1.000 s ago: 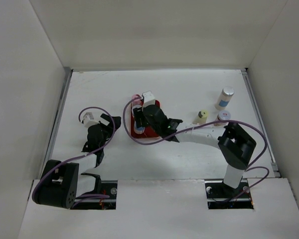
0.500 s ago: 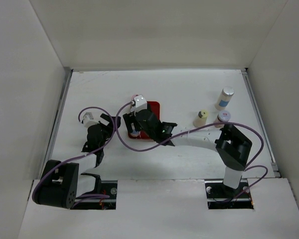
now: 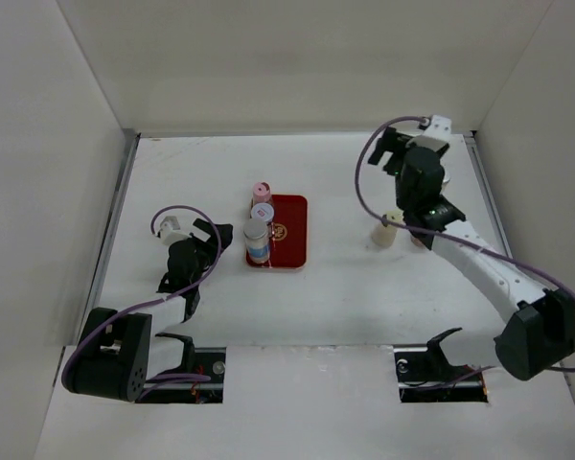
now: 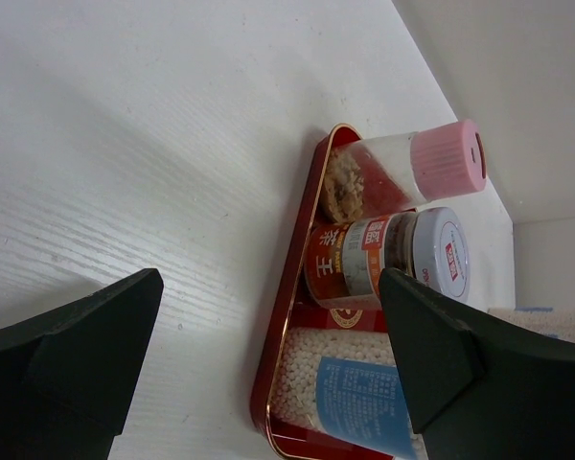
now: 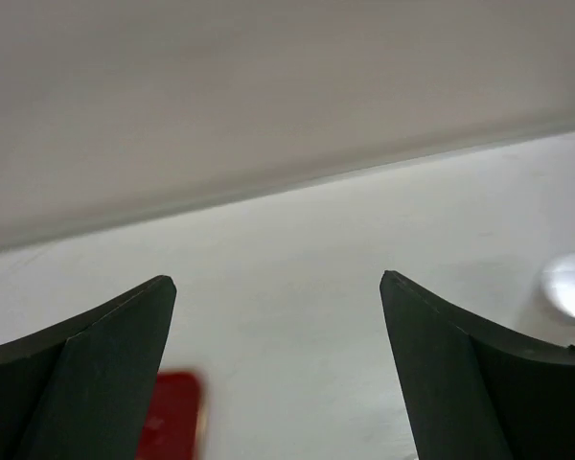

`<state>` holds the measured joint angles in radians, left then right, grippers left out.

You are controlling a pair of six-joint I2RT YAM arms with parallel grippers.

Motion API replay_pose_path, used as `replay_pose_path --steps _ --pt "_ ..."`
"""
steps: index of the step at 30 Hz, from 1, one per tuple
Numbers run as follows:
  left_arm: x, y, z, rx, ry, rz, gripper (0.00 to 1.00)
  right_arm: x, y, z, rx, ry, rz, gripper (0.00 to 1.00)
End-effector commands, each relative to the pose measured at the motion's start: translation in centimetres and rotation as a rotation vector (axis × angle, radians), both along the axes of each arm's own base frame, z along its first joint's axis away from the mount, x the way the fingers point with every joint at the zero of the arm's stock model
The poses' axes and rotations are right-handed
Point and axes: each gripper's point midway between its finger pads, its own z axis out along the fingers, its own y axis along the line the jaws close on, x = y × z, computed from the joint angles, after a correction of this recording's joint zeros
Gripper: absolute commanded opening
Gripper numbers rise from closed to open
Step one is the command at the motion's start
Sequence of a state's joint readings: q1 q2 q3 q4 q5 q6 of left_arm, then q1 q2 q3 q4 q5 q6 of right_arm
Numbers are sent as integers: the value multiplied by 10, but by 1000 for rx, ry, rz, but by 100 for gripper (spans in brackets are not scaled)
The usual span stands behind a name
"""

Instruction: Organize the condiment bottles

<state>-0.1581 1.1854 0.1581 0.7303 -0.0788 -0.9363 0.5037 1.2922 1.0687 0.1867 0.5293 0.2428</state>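
Three condiment bottles stand in a row on the left side of the red tray (image 3: pixel 289 233): a pink-capped one (image 3: pixel 261 189), a silver-capped one with a red label (image 3: pixel 262 212) and a blue-labelled one (image 3: pixel 257 241). The left wrist view shows them too: the pink-capped bottle (image 4: pixel 402 172), the red-labelled bottle (image 4: pixel 383 254) and the blue-labelled bottle (image 4: pixel 355 388). A yellow-green-capped bottle (image 3: pixel 385 230) stands at the right. My left gripper (image 3: pixel 214 236) (image 4: pixel 268 278) is open and empty, left of the tray. My right gripper (image 3: pixel 388 153) (image 5: pixel 278 280) is open and empty, raised at the back right. My right arm hides the other bottles there.
White walls enclose the table on the left, back and right. In the right wrist view a blurred silver cap (image 5: pixel 570 287) shows at the right edge and a corner of the tray (image 5: pixel 172 417) at the lower left.
My right arm left the blue-labelled bottle standing on the tray and swung away to the back right, open. The left arm has not moved.
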Motion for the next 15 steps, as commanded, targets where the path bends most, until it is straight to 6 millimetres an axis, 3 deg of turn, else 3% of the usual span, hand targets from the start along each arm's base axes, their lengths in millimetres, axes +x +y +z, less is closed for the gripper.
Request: replay_pose_path --steps 1,4,6,11,15 --pt "6 -5 23 -23 -83 -11 100 20 -85 -47 -61 118 -289 97" --pt "6 -5 19 -19 -72 -9 100 43 -144 -70 -85 195 -423 99" --pt "6 -7 18 -22 -66 -18 100 53 -163 -82 -85 244 -451 100" --pt "6 -5 19 -20 -70 -10 100 62 -190 -109 -87 324 -490 100" --pt "6 -7 17 -21 -65 -17 100 65 -194 -129 -72 365 -490 100"
